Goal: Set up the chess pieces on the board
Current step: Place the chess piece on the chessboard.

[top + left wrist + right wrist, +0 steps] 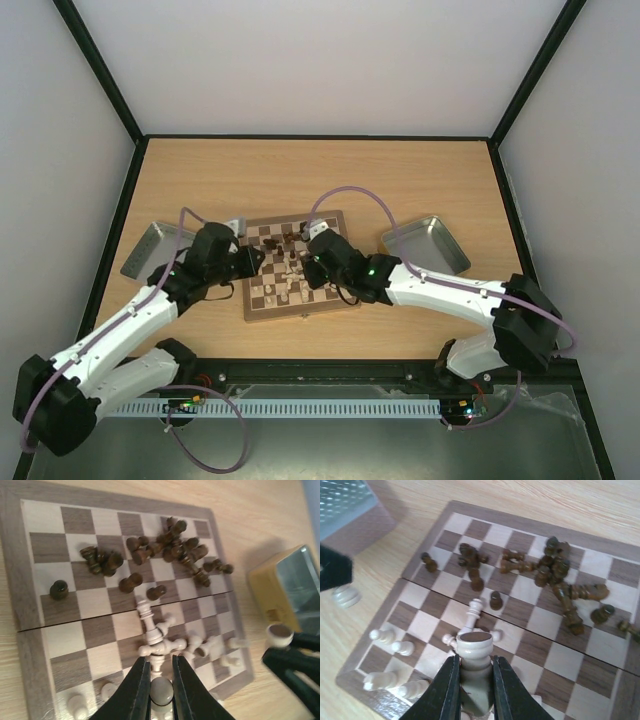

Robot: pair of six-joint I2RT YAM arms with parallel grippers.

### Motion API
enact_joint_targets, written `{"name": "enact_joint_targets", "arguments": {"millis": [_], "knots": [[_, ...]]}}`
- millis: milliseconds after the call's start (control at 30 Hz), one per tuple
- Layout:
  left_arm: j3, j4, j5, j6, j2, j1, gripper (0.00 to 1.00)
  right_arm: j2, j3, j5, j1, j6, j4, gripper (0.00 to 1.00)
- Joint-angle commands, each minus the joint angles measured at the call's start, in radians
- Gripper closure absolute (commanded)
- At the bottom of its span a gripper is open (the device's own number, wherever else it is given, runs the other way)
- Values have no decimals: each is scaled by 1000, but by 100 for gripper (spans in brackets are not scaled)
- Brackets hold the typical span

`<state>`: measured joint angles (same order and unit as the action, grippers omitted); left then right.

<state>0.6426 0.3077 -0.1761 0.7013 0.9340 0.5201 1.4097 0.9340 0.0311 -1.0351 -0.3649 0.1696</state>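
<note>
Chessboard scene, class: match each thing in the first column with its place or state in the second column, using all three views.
Column one:
1. left gripper
2. right gripper
3. dark pieces
4. right tray

Column two:
A. on the table beside the board
B. shut on a flat-topped pale piece
C. mostly lying tumbled on the board
D. shut on a round-topped pale piece

Pairs: 1-D, 2-B, 3-C, 4-A.
</note>
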Motion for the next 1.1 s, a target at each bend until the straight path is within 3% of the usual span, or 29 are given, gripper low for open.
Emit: {"name": "enact_joint_targets", "arguments": {"millis": [0,233,567,867,1067], "knots": [[41,78,250,-51,34,110,95,16,21,141,12,-107,64,88],[108,-17,304,-115,155,303,95,-17,-22,234,113,-290,127,88],[228,-138,256,-228,400,440,94,-206,-190,180,303,-405,121,86],[270,-148,161,-282,521,532,94,-256,-233,173,315,-418,137,86],[274,-153,204,-281,582,576,94,-248,-241,172,317,-416,124,85]]}}
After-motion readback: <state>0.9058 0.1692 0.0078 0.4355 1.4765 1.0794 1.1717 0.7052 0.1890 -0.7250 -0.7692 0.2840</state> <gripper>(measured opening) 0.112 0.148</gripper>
